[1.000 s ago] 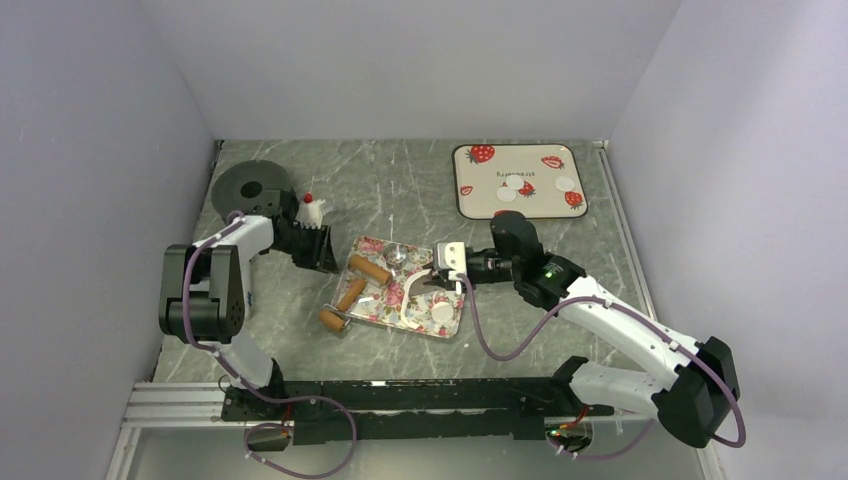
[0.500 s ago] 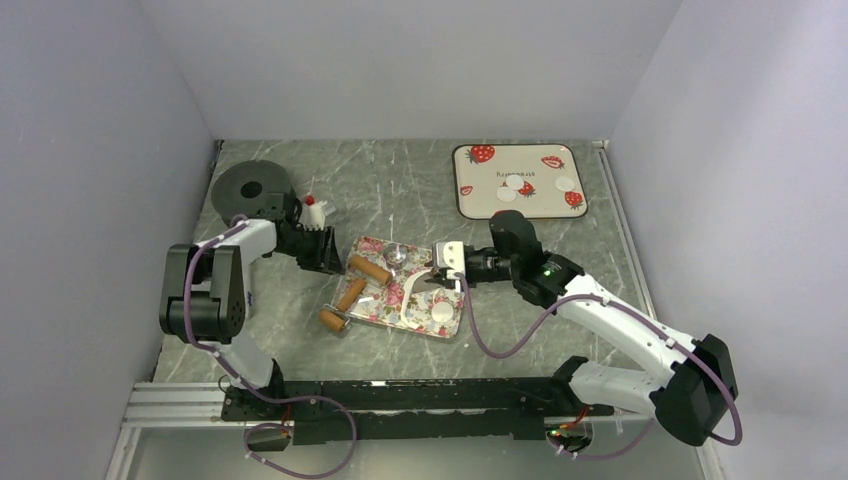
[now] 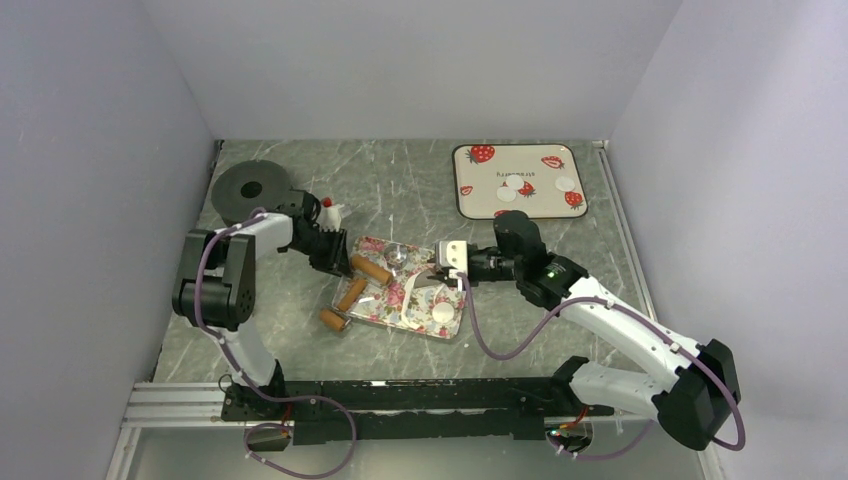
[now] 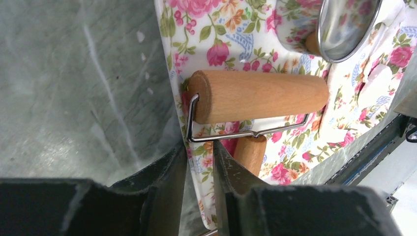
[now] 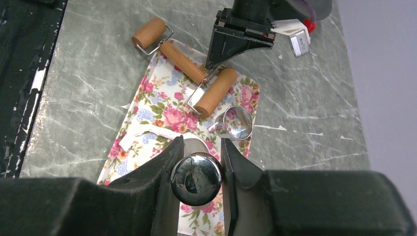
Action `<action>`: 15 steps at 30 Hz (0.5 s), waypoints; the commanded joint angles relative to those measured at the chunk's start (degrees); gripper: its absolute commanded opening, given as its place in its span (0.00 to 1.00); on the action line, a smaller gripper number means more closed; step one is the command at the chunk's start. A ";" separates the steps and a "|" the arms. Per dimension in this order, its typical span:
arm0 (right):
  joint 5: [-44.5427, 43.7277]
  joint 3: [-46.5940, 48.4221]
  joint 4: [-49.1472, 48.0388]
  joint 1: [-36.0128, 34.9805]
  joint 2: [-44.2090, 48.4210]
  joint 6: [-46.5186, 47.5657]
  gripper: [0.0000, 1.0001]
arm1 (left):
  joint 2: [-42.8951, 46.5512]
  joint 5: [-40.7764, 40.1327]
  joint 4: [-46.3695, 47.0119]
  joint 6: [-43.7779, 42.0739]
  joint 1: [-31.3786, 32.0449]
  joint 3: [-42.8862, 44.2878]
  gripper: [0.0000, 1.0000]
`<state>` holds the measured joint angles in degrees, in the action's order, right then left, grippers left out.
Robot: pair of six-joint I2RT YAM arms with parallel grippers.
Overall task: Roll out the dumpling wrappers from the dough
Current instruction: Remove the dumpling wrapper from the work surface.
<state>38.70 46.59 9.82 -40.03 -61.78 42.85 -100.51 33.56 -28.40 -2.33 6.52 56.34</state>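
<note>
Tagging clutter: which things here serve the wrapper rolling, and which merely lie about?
Job: wooden rolling pin; floral rectangular tray; white dough strips; thin white round dumpling wrappers; strawberry-print tray; metal ring cutter; shiny round metal piece in right gripper.
Lying about: black round disc; small white red-capped bottle.

Roller (image 3: pixel 370 268) on tray (image 3: pixel 375 311), wrappers (image 3: pixel 515 184) — apparently — on mat (image 3: pixel 545 206) behind

Plain pale lavender walls (image 3: pixel 400 60) enclose a grey marble-patterned tabletop (image 3: pixel 400 190) on three sides, evenly lit.
</note>
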 commanded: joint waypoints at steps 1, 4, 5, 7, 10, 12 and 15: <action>0.35 0.61 -3.61 0.49 1.66 0.73 0.00 | -3.03 -2.91 -1.39 -0.24 2.68 3.06 0.32; 1.31 0.32 -4.11 0.66 1.45 0.71 0.00 | -5.68 -3.75 -2.63 -0.16 2.70 4.65 0.25; 1.90 0.26 -4.22 0.70 1.14 0.74 0.00 | -6.53 -3.65 -3.07 -0.03 2.63 5.16 0.21; 2.88 0.50 -3.79 0.74 0.23 0.98 0.00 | -8.16 -2.67 -3.72 0.75 2.34 6.05 0.13; 3.35 1.31 -2.26 0.79 -0.90 1.74 0.00 | -7.96 -1.78 -3.87 1.96 0.58 6.50 0.00; 3.44 1.64 -1.42 0.66 -0.97 2.37 0.00 | -6.63 -1.12 -3.94 1.94 -1.42 6.35 0.00; 4.54 1.80 -1.31 0.26 -1.07 2.77 0.00 | -4.67 0.12 -4.78 3.42 -4.02 6.19 0.00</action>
<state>39.59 46.44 10.61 -39.51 -63.11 43.42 -106.45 34.70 -32.93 0.08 6.37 62.81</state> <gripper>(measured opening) 0.316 0.019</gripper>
